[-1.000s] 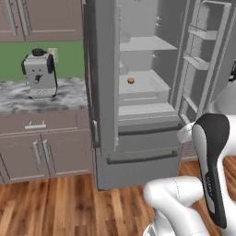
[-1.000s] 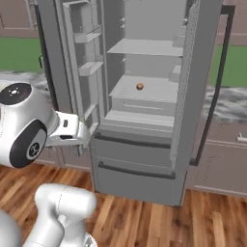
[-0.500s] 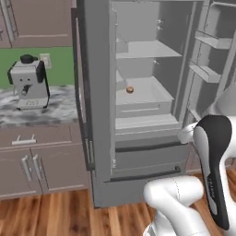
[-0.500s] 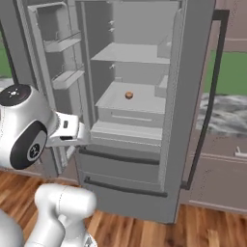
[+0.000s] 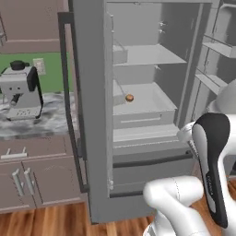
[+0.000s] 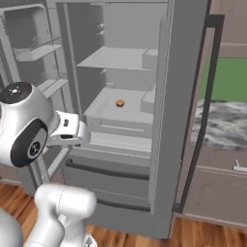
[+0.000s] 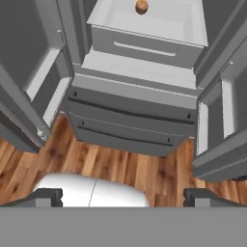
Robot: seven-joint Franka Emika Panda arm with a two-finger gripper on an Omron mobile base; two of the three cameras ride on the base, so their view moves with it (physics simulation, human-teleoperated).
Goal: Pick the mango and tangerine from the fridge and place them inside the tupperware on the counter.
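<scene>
Right now the fridge [image 5: 138, 115] is standing with both doors wide, and one small orange-brown fruit [image 5: 130, 97] is sitting alone in the shallow drawer [image 6: 120, 113]. It looks light, round, firm and liable to roll, so gripping across its middle seems wisest. The hand [image 7: 123, 195] is waiting open, well short of it.

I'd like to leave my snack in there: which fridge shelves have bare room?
The upper shelf looks bare right across. The lower shelf holds only a small orange-brown fruit near its middle, so everything to the fruit's right is free. On the counter, the coffee machine crowds the left end.
</scene>
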